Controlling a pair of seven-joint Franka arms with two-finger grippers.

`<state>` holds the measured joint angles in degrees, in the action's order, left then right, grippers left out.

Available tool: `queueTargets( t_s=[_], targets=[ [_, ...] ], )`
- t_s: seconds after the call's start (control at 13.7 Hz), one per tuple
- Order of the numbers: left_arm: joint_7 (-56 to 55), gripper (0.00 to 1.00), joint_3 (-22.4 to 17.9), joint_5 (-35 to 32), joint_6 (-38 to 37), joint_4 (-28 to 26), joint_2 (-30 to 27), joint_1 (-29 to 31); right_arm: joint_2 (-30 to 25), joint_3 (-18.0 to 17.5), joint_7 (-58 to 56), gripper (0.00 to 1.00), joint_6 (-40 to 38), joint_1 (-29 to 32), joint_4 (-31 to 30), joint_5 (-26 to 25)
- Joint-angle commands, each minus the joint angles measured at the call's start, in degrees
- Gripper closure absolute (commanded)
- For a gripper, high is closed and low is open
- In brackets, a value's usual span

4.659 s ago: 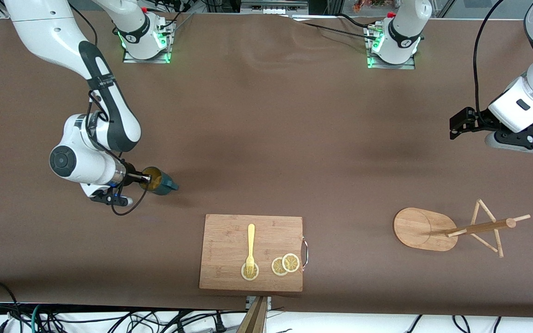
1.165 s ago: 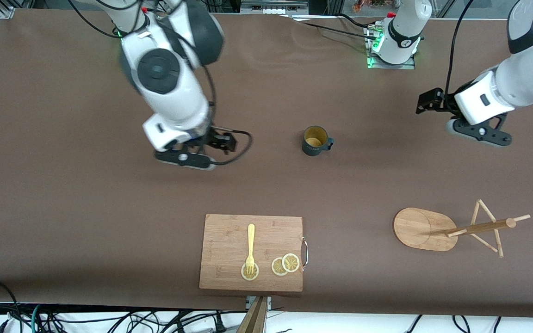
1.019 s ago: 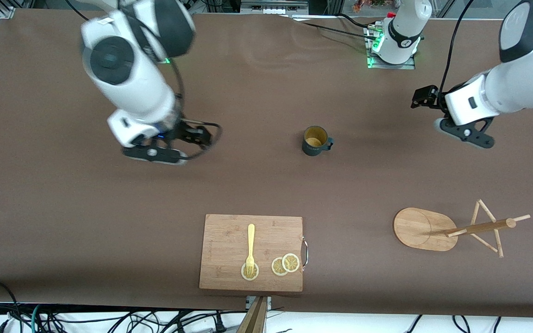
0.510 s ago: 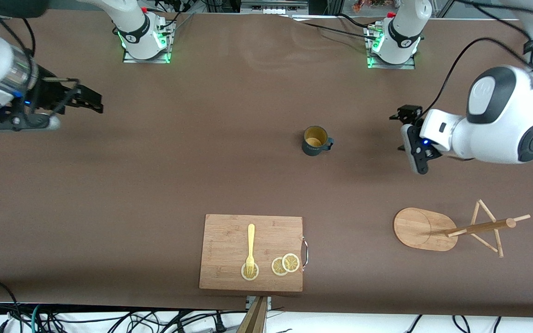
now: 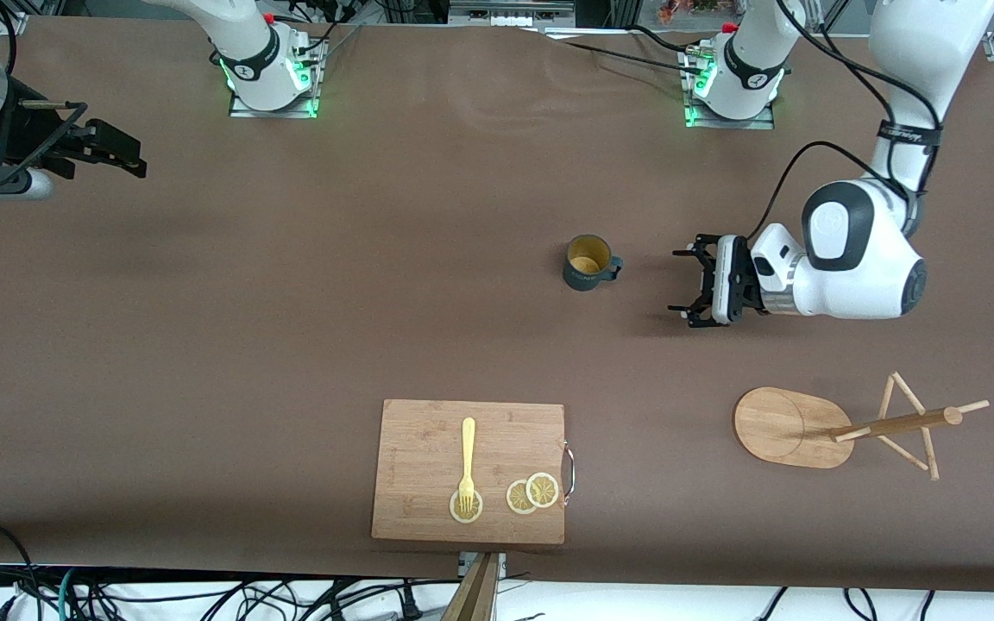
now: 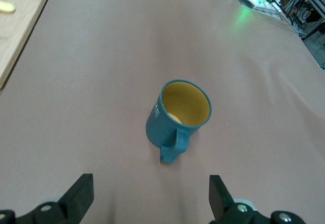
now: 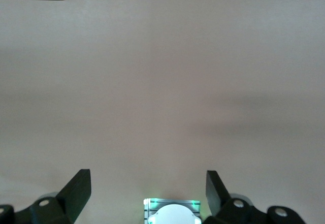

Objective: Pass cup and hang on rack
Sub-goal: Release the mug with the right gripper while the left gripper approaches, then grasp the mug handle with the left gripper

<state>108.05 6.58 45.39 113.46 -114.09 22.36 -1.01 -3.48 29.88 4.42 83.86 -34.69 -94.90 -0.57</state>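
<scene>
The cup (image 5: 588,262) stands upright on the brown table (image 5: 290,328), mouth up, its loop handle pointing straight at my left gripper (image 5: 692,281). So its axis runs vertical, while the handle lies across the line between my spread fingers. My left jaws are wide open and empty, higher than the cup and just short of it, toward the left arm's end of the table.

Half a second ago that gripper was higher and turned aside; now it has swung round to face the handle squarely and drawn closer. My right gripper (image 5: 122,155) has pulled back further toward its own end, jaws also spread, holding nothing, and waits there.

My left wrist view shows the cup (image 6: 179,117) between my fingertips (image 6: 81,193), tan inside and pale lettering on the wall. Only the front view shows the rack (image 5: 842,427) lying toppled, pole flat, and the whole cutting board (image 5: 428,448) with fork (image 5: 467,461) and lemon slices (image 5: 531,493).
</scene>
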Motion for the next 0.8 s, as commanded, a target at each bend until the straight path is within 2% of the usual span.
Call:
queueTargets(
  t_s=[0.0,0.15,0.22,0.36,0.73],
  targets=[
    [13.3,0.0,2.1,9.5,7.2,-8.4,-1.2,0.0,1.4,0.7,-0.1,0.0,-1.2,-0.6,2.6,-2.1],
    [18.1,0.0,4.9,16.7,12.0,-12.1,-1.2,0.0,2.3,0.1,-0.3,0.0,-1.5,-1.1,4.1,-2.2],
    [18.4,0.0,6.7,18.1,13.8,-12.7,-1.3,-0.1,2.1,0.3,-0.9,0.0,-2.1,-1.1,4.0,-1.8],
    [19.6,0.0,8.1,18.2,18.4,-13.9,-1.2,-0.1,2.1,0.3,-0.9,0.0,-1.6,-1.1,3.8,-0.6],
    [22.7,0.0,8.4,19.2,19.2,-14.8,-0.3,0.1,0.5,-0.2,-0.9,0.0,-1.2,-1.3,1.6,-0.4]
  ],
)
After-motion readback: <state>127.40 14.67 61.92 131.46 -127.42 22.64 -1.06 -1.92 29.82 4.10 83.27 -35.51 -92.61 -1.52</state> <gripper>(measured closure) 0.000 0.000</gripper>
